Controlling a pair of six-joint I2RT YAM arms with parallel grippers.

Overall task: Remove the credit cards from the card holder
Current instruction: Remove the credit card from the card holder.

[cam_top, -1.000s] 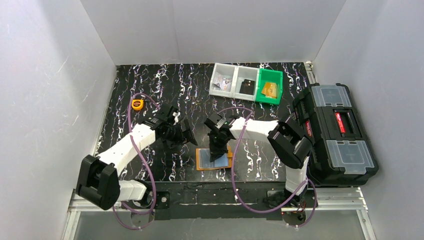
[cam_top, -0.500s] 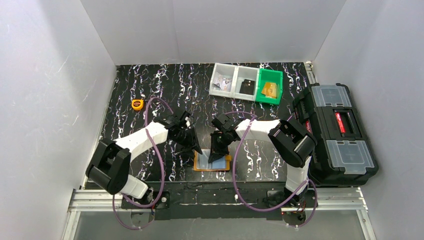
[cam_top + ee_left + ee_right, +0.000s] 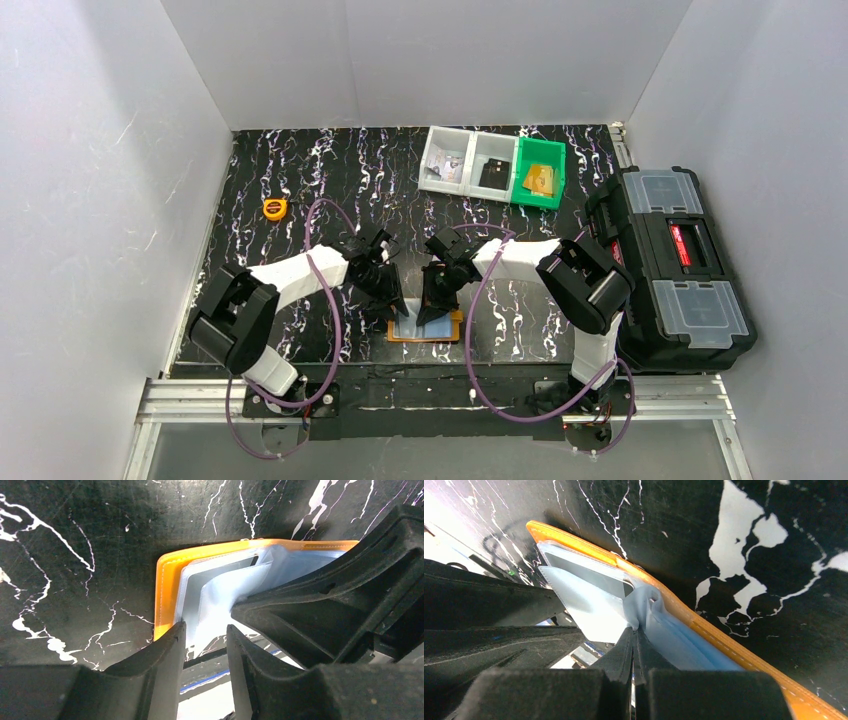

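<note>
The orange card holder lies open near the table's front edge, pale blue inside. My right gripper is shut, pinching a fold of the holder's clear pocket and drawing it up off the orange cover. A pale card lies flat in the pocket beside the pinch. My left gripper stands over the holder's left end. Its jaws are a narrow gap apart, and the edge of the pale card lies between the tips. Neither tip visibly presses on the card.
A small yellow-orange tape measure sits at the far left. Three bins with small items stand at the back. A black toolbox sits to the right, off the table. White walls enclose the space.
My left arm swung right and forward to the holder's left end, and its jaws narrowed from wide open. The right gripper stayed shut at the holder.
</note>
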